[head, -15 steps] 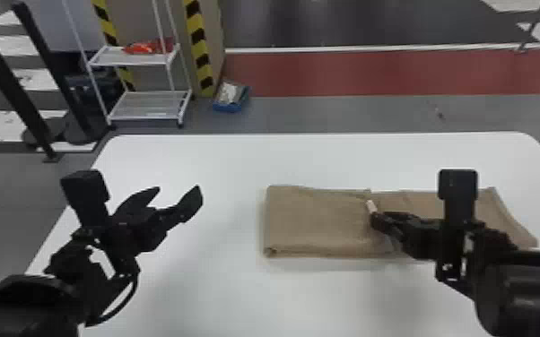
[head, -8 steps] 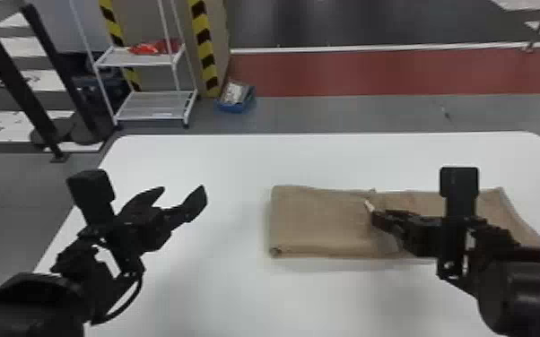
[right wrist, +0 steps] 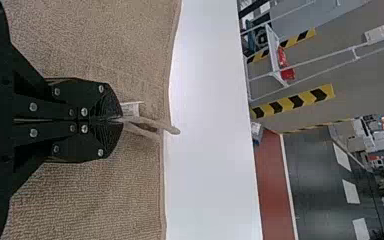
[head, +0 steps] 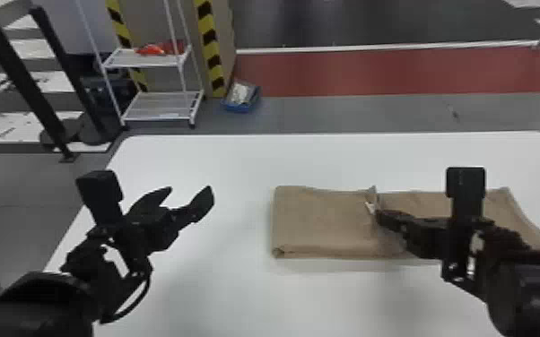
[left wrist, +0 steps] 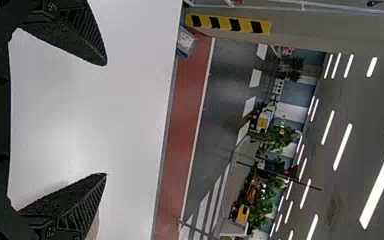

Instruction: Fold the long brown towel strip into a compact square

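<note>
The brown towel lies flat on the right half of the table, folded over at its left part, with a raised edge near its middle. My right gripper is at that edge, beside a small white tag. In the right wrist view, the right gripper is shut on the pinched towel edge, with towel on both sides of it. Left of the towel and apart from it, my left gripper stands open above the table. In the left wrist view, nothing is between the spread fingers of the left gripper.
The white table extends around the towel. Beyond its far edge are a white wire shelf, a blue bin and striped posts. Black poles stand on the floor at the far left.
The head view has shifted slightly, moving table, towel and left arm a little to the right in it. The right gripper has closed on the towel edge; the left has stayed open.
</note>
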Controlling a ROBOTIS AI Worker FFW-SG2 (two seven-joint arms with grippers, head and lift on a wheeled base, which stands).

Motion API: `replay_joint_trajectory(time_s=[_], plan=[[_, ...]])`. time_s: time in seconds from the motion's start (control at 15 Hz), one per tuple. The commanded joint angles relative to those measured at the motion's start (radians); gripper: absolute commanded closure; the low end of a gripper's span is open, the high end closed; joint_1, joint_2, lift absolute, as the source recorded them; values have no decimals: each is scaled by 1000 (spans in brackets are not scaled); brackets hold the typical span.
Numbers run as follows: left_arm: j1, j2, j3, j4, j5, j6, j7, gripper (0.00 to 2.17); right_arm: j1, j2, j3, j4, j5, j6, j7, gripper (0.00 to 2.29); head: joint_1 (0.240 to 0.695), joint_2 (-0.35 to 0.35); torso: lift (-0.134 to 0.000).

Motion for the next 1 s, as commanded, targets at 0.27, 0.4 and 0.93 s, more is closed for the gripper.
replay_joint_trajectory(time_s=[0.27, 0.4, 0.93], plan=[[8, 0, 2, -7, 1, 0, 0, 100, 73, 1, -47, -166, -103, -12, 13, 1423, 695, 117, -124], [9, 0, 10, -7, -1, 0, 0, 100, 96, 1, -133, -221, -174, 6, 15, 1423, 695, 114, -124], [18, -8, 4, -11, -7, 3, 6, 100, 79, -11, -232, -112, -198, 22, 27, 1423, 695, 21, -124]])
